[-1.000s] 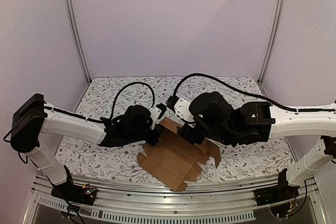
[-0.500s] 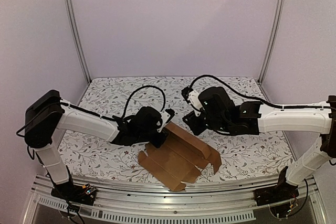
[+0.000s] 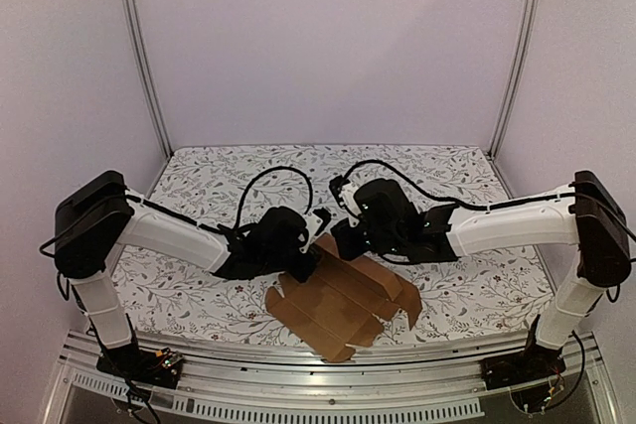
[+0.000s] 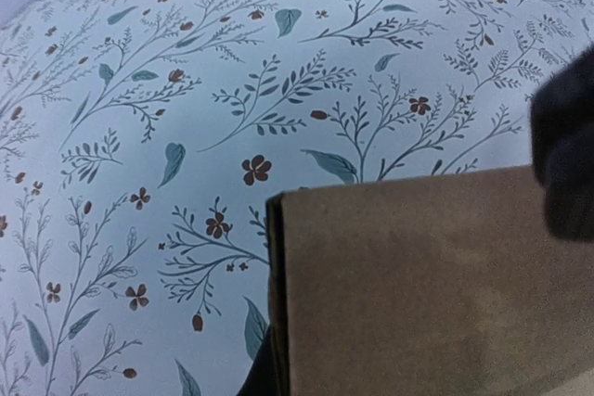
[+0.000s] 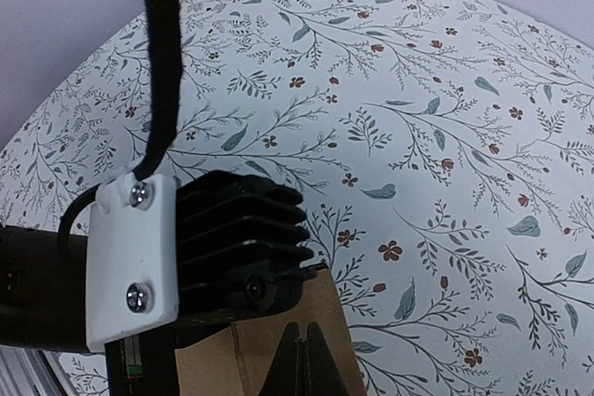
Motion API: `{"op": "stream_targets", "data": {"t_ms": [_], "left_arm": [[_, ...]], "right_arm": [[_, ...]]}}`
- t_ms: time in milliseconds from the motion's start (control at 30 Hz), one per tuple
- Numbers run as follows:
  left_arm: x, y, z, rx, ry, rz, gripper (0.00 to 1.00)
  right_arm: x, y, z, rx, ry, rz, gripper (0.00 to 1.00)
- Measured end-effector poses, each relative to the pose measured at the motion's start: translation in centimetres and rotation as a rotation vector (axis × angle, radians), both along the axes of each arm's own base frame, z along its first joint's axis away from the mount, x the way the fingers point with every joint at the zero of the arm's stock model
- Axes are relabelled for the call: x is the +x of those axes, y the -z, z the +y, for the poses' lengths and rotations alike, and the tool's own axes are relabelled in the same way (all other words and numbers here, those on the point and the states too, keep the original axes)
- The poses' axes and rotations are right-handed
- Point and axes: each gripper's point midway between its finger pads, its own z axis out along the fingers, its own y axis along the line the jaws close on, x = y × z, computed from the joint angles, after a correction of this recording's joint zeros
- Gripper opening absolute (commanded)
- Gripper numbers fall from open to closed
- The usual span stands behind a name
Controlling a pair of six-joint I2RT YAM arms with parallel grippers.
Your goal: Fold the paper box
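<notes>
**A:** What does the setting look like?
**B:** A worktop (image 3: 447,171), white with a leafy sprig print, sits between plain lilac walls (image 3: 328,37).
**A:** Where is the paper box?
**B:** The paper box (image 3: 343,310) lies part-folded near the front edge. The left gripper (image 3: 302,263) is clamped on its far-left flap. The right gripper (image 3: 343,243) is fully closed at its far edge, and I cannot tell whether it has hold of the card.

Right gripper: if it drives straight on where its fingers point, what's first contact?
Most likely the paper box: its raised flap sits right at the shut right gripper tips. The left arm's black wrist housing is just left of that line. Depth is unclear, so it could clip that too.
</notes>
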Motion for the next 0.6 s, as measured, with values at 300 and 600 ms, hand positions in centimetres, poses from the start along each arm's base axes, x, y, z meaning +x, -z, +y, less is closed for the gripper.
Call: {"op": "stream_targets", "data": {"t_ms": [300, 600], "left_arm": [[0.1, 0.2, -0.2, -0.059, -0.019, -0.006, 0.02], [-0.4, 1.6, 0.2, -0.078, -0.034, 0.013, 0.15]], "right_arm": [[-0.1, 2.9, 1.3, 0.024, -0.004, 0.066, 0.00], [0.0, 3.1, 1.6, 0.054, 0.005, 0.072, 0.00]]}}
